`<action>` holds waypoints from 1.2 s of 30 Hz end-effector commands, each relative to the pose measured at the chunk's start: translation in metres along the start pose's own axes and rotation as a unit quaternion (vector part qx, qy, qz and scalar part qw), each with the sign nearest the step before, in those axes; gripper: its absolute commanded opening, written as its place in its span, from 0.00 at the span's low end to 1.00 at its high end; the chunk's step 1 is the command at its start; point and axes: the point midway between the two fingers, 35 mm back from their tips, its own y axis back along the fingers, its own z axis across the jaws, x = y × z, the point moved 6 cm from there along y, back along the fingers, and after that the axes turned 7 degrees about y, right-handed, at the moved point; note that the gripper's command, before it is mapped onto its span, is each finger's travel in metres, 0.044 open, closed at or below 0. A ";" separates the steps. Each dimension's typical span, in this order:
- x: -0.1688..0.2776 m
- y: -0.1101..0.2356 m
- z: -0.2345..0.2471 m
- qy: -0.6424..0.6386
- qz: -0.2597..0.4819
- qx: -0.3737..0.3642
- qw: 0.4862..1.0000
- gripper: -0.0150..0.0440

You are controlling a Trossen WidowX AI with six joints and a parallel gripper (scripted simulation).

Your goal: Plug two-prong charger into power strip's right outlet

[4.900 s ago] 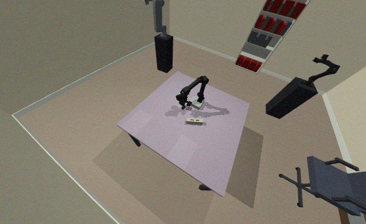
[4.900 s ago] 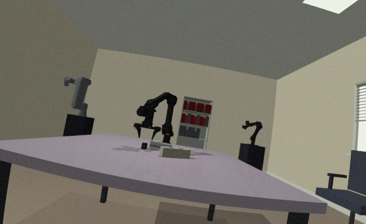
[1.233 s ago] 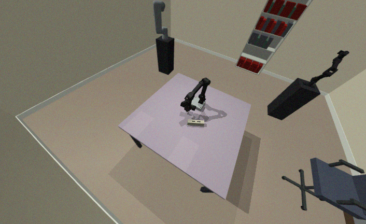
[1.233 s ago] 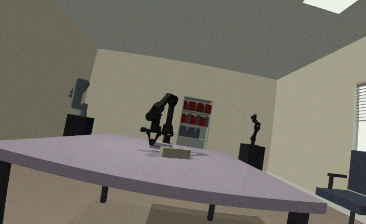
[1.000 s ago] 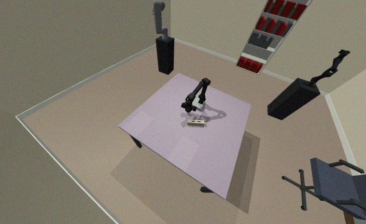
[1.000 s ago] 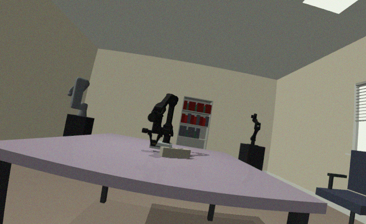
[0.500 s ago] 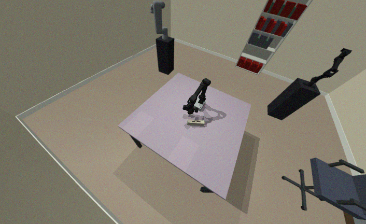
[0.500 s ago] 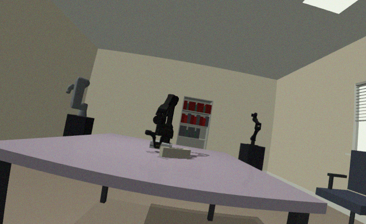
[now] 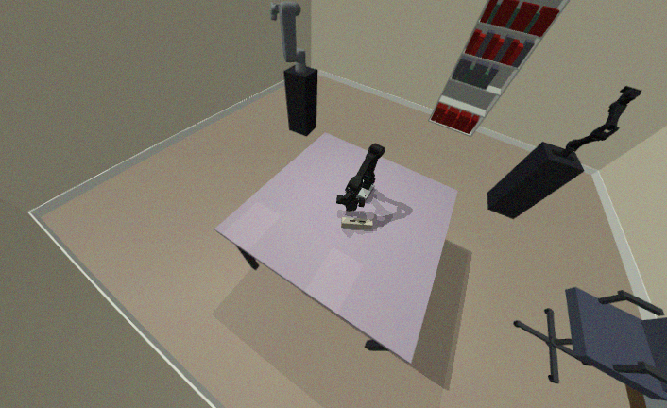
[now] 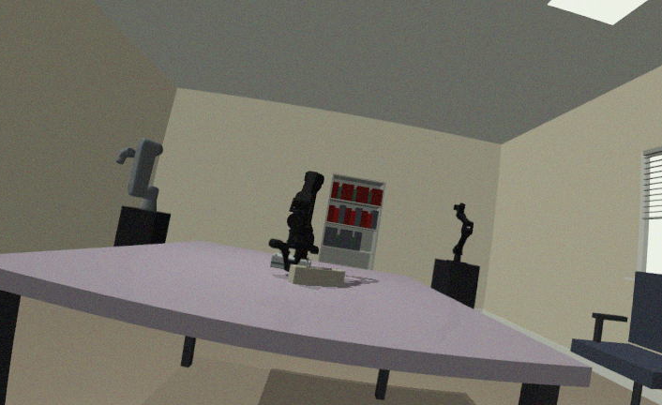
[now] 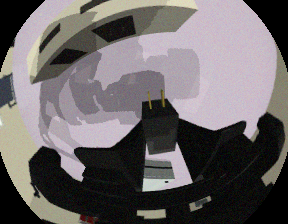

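A black robot arm leans over a pale lilac tabletop [image 9: 284, 202], its gripper [image 11: 160, 137] closed partway on a small dark charger [image 11: 160, 125]. The jaws press the charger's two sides, and its two brass prongs [image 11: 156, 100] stick out ahead of them, pointing at bare tabletop rather than at a socket.

The cream power strip [image 11: 108, 23] lies flat near the middle of the tabletop. In the wrist view it sits toward 11 o'clock from the prongs, apart from them, with dark outlet slots [image 11: 118, 30] along its top face. From the overhead view the strip [image 9: 356, 221] is just at 6 o'clock of the gripper [image 9: 350, 201]. Which slot counts as the right outlet I cannot tell.

The likely trouble is angle. The strip's face looks tilted relative to the prongs, so if the charger comes in skewed, one prong may reach the shutter first and the shutter would stay shut. A hard slanted push could also slide the loose strip along the tabletop or twist the charger in the jaws. Aiming at the wrong outlet is another risk.

Room is generous: the strip is well away from every tabletop edge, though a pale grey-white block by the arm's base stands close behind it. The other arms on pedestals and the chair are far off across the floor.
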 end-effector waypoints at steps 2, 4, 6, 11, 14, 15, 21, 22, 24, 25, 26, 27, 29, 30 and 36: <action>-0.003 -0.004 0.009 0.015 0.001 -0.004 1.000 0.25; -0.004 -0.004 0.009 0.015 0.001 -0.004 1.000 0.25; -0.006 -0.004 0.009 0.015 0.001 -0.004 1.000 0.25; -0.013 -0.004 0.010 0.018 0.001 -0.004 1.000 0.25; -0.017 -0.003 0.010 0.019 0.000 -0.004 1.000 0.25; -0.019 -0.003 0.010 0.020 0.000 -0.004 1.000 0.25; -0.028 -0.003 0.011 0.023 0.000 -0.003 1.000 0.25; -0.029 -0.003 0.011 0.024 0.000 -0.003 1.000 0.25; -0.032 -0.003 0.012 0.025 0.000 -0.003 1.000 0.25; -0.034 -0.003 0.012 0.025 0.000 -0.003 1.000 0.25; -0.035 -0.003 0.012 0.026 0.000 -0.003 1.000 0.25; -0.037 -0.003 0.012 0.026 0.000 -0.003 1.000 0.25; -0.040 -0.003 0.013 0.027 -0.001 -0.003 1.000 0.25; -0.041 -0.003 0.013 0.028 -0.001 -0.003 1.000 0.25; -0.051 -0.003 0.014 0.031 -0.001 -0.003 1.000 0.25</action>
